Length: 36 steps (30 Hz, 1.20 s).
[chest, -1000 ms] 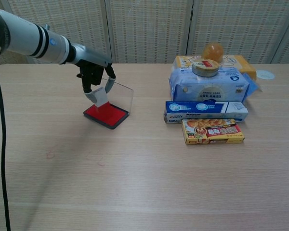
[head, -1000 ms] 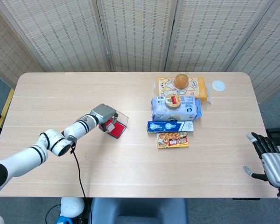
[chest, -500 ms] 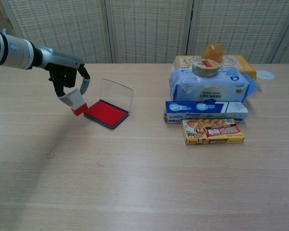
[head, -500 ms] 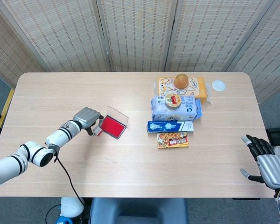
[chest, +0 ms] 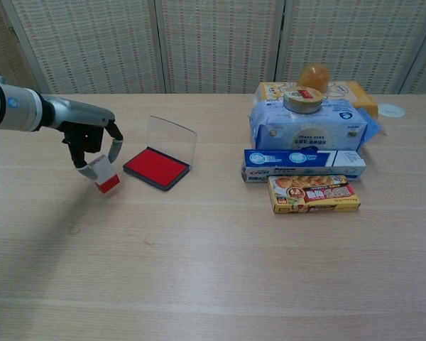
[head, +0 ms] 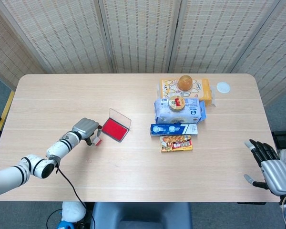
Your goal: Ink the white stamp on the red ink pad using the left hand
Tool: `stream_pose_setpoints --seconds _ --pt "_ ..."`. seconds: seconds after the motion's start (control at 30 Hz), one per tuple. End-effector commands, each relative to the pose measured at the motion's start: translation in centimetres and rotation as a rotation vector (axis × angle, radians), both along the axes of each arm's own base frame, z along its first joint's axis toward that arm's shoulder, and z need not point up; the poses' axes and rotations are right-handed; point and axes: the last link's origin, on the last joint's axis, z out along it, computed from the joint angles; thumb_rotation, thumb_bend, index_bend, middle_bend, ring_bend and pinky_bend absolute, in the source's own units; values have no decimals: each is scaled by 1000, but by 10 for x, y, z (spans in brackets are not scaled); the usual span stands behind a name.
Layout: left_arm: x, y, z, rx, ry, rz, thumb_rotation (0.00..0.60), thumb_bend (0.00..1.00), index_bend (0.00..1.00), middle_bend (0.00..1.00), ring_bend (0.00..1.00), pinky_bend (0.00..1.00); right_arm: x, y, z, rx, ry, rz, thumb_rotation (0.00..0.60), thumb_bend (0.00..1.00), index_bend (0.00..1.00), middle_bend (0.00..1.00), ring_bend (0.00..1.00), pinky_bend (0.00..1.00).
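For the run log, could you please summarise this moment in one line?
left hand: holds white stamp, red face down | beside red ink pad, lid open | right hand: idle

So the left robot hand (chest: 92, 145) was holding the white stamp (chest: 104, 173) right over the red ink pad (chest: 156, 168) a second ago, and now it's pulled it off to the pad's left, well clear of it and lower toward the bench (chest: 213, 249). The stamp's face now shows red. The right robot hand (head: 272, 168) also drifted a bit lower at the bench's edge.
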Motion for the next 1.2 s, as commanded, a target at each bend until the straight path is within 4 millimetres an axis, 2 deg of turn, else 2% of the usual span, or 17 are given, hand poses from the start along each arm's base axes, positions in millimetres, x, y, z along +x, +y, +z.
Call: stream_pose_setpoints --seconds 0.03,0.37,0.57,0.8,1.2 --pt "-1 0 -3 4 0 3 600 412 803 1000 952 813 0 1 1 -1 -1 1 600 232 0 0 0 0" --pt "-7 -4 -10 11 -6 18 600 411 778 1000 945 812 1 4 2 -10 -1 14 600 232 0 0 0 0" --pt "-8 -5 -12 18 -34 37 600 308 631 1000 908 812 2 5 3 -16 -4 20 600 232 0 0 0 0" --pt "-12 -6 -11 25 -28 36 600 270 499 1000 891 812 3 7 3 -18 -3 28 600 233 0 0 0 0" --pt "-17 -15 -15 24 -36 43 600 270 496 1000 891 812 7 14 3 -31 -3 58 600 232 0 0 0 0"
